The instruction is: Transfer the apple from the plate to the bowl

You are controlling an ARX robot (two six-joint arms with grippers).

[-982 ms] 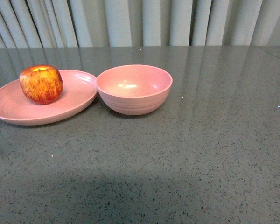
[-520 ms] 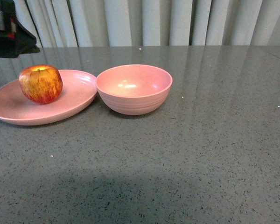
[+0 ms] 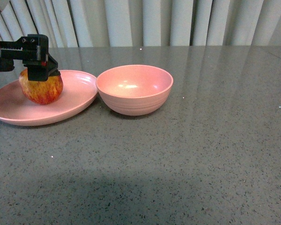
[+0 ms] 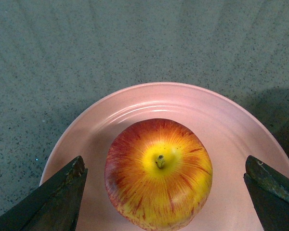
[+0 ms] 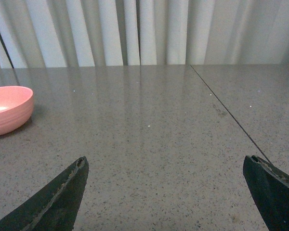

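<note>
Open grey table (image 3: 201,154) spreads to the right. The plate (image 3: 79,96) sits rim just beside the bowl (image 3: 134,91), and the apple (image 3: 41,89) rests on the plate. The left gripper (image 4: 164,161) is spread wide astride it — not touching; the right gripper (image 5: 164,161) gapes over bare table.

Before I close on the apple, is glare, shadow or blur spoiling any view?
Left wrist view: the apple is sharp and evenly lit, its stem clear. Front view: sharp, with a soft glare patch inside the bowl and a broad dim shadow across the near part of the table. Right wrist view: clear, with the curtain reflecting faintly in the table.
</note>
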